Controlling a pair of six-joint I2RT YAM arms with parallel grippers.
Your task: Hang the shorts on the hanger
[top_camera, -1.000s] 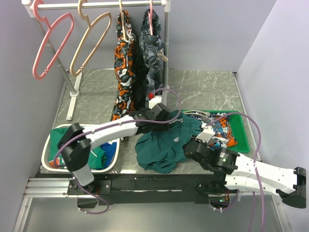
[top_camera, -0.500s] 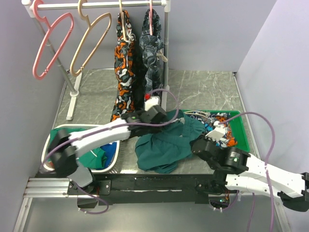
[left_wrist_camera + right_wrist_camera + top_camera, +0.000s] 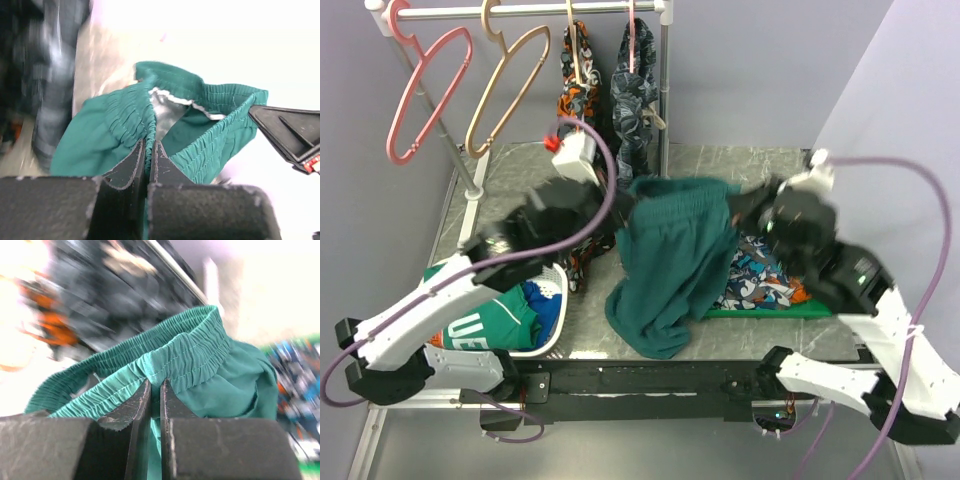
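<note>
**Shorts (image 3: 670, 260) raised from a heap on the table (image 3: 740, 170); now slung between both arms**

- Since a second ago: heap gone from the front of the table, both arms lifted and swung toward the back, garment carried up with them.
- Left gripper (image 3: 148, 145): jaws pressed together on a pinch of the waistband (image 3: 200, 95), gathered elastic caught between the pads.
- Right gripper (image 3: 156, 386): likewise clamped on the waistband, at a separate point along it.
- Waistband is held roughly level and pulled open between the two grips; the legs hang loose below, the lowest fold reaching down near the table's front edge.
- Hanger (image 3: 505, 90): hung empty on the rail (image 3: 520, 12) at back left, just beside the pink hanger (image 3: 420, 90), well apart from the shorts.

Handling, as judged: cloth is soft, light and limp, with no shape of its own, so it will sag wherever it is unsupported. The elastic band is the thickest, best-gripping part and is rightly taken there. Slip is to be feared if the band is overstretched. Trailing legs may snag in transit.
</note>
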